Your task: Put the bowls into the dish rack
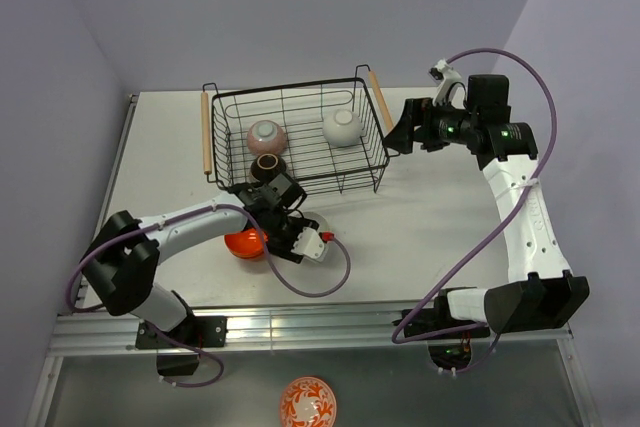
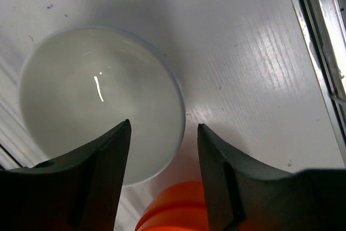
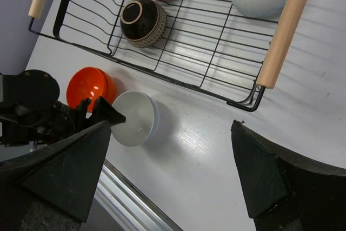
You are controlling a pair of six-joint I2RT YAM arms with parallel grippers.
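Observation:
A plain white bowl (image 2: 97, 101) stands upright on the table in front of the dish rack (image 1: 295, 137), with a glossy orange bowl (image 1: 245, 244) touching or nearly touching its side. My left gripper (image 2: 164, 128) is open and straddles the white bowl's near rim, one finger inside and one outside, not pressing on it. In the rack lie a pinkish bowl (image 1: 267, 136), a white bowl (image 1: 342, 127) and a dark patterned bowl (image 1: 268, 168). My right gripper (image 1: 397, 130) hangs wide open and empty by the rack's right end, above the table.
Each short end of the rack has a wooden rod handle (image 3: 284, 31). An orange-and-white patterned bowl (image 1: 308, 402) sits below the table's near edge, between the arm bases. A metal rail (image 3: 140, 204) runs along the near edge.

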